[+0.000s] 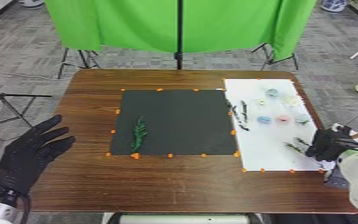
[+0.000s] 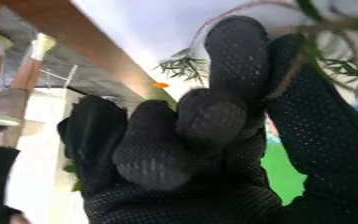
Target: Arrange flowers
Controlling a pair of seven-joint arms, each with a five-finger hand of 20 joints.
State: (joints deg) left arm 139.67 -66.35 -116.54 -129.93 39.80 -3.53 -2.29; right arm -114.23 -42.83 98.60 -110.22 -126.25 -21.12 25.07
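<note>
In the head view, my left hand is open above the table's left side. My right hand is at the right edge of the white sheet, beside small green sprigs. In the right wrist view, the thumb and one finger of my right hand pinch a brown stem of a leafy sprig; the other fingers are curled. A green sprig lies on the black sheet. Dark stems, a pink flower, a blue flower and several pale flowers lie on the white sheet.
The brown table carries both sheets, with orange markers along their edges. A green cloth hangs on a stand behind the table's far edge. The white sheet reaches close to the table's right edge.
</note>
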